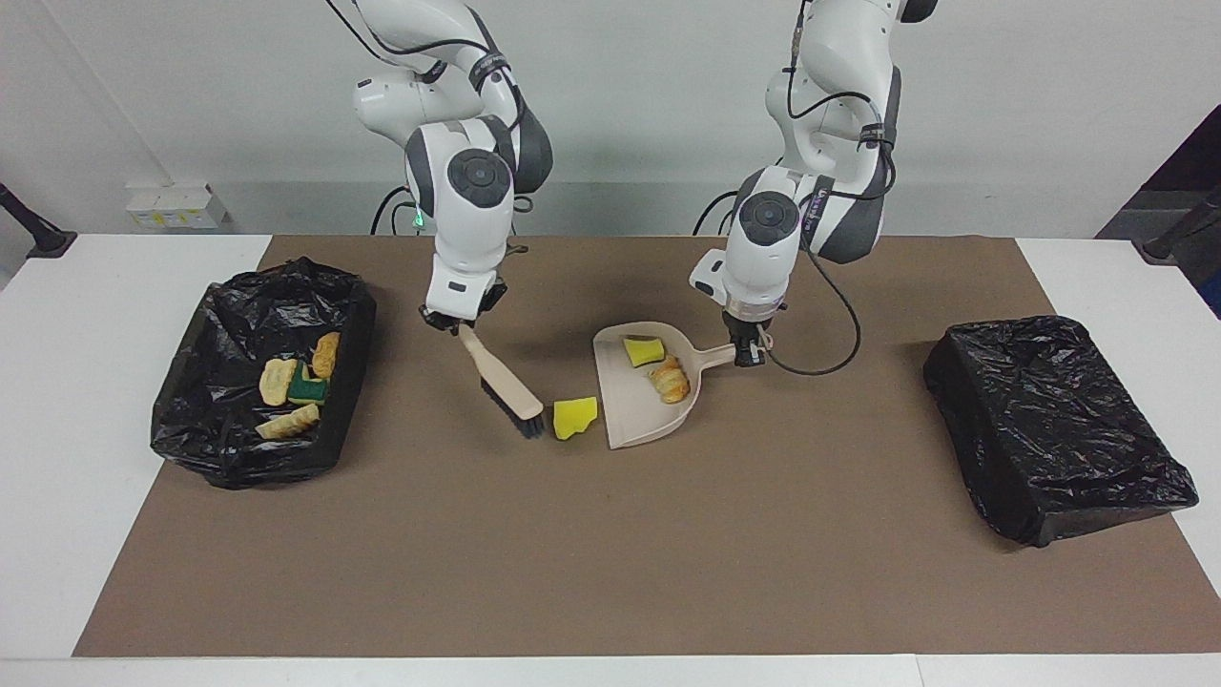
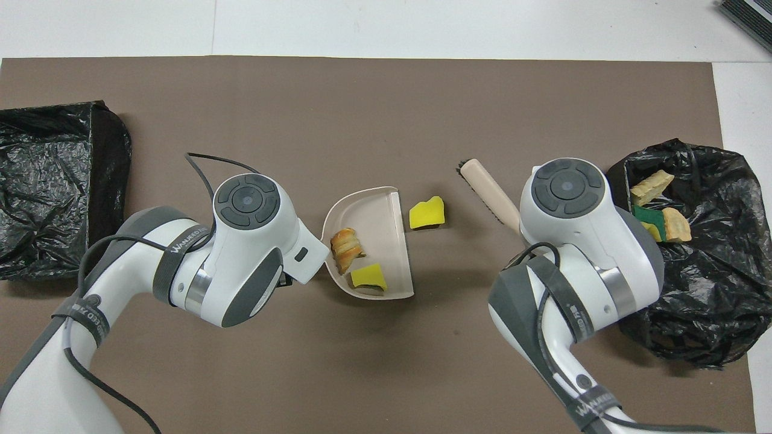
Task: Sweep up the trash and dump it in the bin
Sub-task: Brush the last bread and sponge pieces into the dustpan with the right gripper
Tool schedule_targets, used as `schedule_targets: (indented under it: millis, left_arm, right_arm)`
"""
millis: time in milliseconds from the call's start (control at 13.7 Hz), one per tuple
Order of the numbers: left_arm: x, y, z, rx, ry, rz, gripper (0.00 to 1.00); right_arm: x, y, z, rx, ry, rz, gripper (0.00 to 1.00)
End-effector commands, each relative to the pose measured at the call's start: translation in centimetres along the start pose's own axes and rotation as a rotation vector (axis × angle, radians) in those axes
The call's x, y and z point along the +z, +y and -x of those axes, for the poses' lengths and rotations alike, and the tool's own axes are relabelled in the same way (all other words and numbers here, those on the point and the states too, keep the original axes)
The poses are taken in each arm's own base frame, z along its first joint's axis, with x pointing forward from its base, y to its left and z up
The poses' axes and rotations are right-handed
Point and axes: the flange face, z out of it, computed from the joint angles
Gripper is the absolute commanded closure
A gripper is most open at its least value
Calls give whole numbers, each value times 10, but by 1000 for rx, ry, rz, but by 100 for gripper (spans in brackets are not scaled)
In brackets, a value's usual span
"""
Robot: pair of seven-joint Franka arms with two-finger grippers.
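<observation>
The beige dustpan (image 1: pixel 637 410) (image 2: pixel 377 205) lies flat on the brown mat. My left gripper (image 1: pixel 751 355) is shut on its handle. Two pieces of trash sit inside it: a yellow sponge chunk (image 1: pixel 644 351) (image 2: pixel 368 276) and a tan bread lump (image 1: pixel 671 379) (image 2: pixel 346 246). A third piece, also yellow (image 1: pixel 575 417) (image 2: pixel 427 212), lies on the mat just outside the pan's mouth. My right gripper (image 1: pixel 461 321) is shut on the handle of a beige brush (image 1: pixel 501 380) (image 2: pixel 490 190). The brush slants down toward the dustpan, its dark bristles beside the loose yellow piece. In the overhead view both grippers are hidden under their wrists.
An open bin lined with a black bag (image 1: pixel 353 315) (image 2: pixel 711 313) stands at the right arm's end, with several sponge and bread pieces in it. A second bin wrapped in black plastic (image 1: pixel 1054 425) (image 2: pixel 54 181) stands at the left arm's end.
</observation>
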Motion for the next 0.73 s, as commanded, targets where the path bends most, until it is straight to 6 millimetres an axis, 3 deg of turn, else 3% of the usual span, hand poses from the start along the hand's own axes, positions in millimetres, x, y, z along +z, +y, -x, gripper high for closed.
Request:
schedule_targets:
  millis: [0,146,438,657]
  left_arm:
    - [0,5,10,2,1,-20,100]
    - [1,5,10,2,0,-18,100]
    - [0,5,10,2,1,-20,100]
    - [0,3,13,-2,1,-19,100]
  right_arm:
    - [17,-9,-21,-40,-19,29,100]
    - [33,-31,-22,34,-25,-28,100]
    - [41,-78,-25,108,14,-217,100]
    - [21,-130,-30,146,37,-326,100]
